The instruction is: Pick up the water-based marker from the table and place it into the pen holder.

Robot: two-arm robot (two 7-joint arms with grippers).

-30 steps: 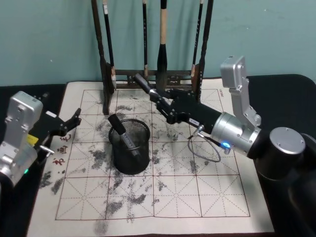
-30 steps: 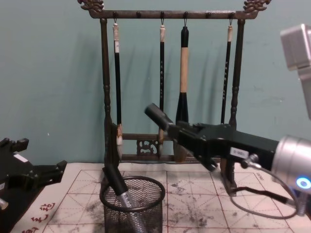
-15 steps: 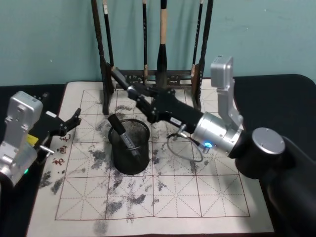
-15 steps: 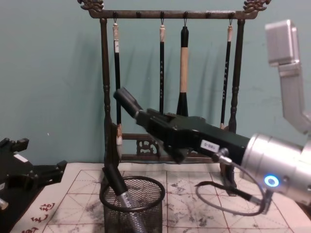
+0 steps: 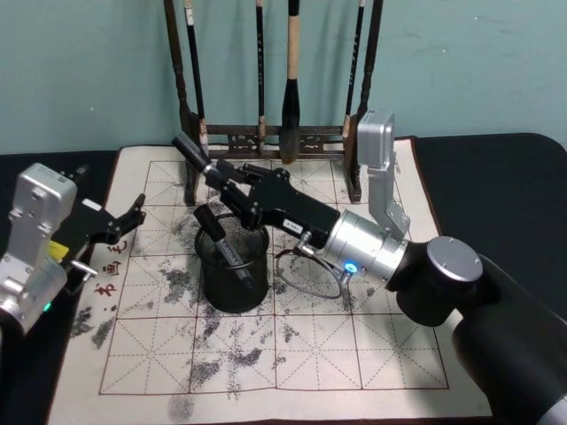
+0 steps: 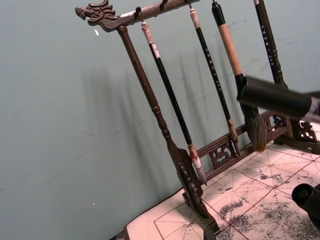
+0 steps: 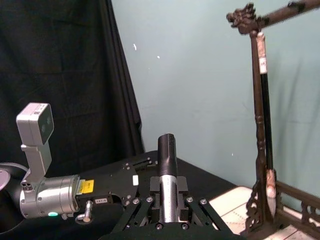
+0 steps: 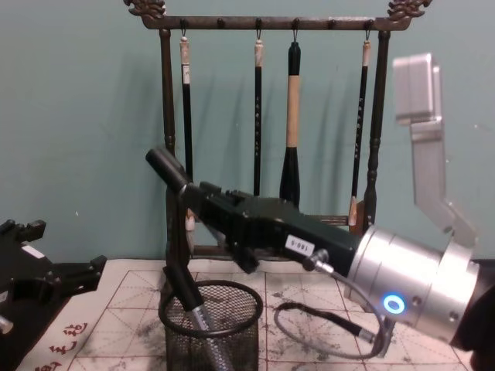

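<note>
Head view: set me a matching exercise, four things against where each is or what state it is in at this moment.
Things:
1. right gripper
2. left gripper
3. pen holder
4. brush rack

Places or states:
A. at the far edge of the mat, brushes hanging from it
B. shut on a marker, raised over the pen holder
C. open, beside the mat's left edge
D. standing on the mat, a second marker leaning inside

Pairs: 1-B, 2-C, 3-D, 4-A
</note>
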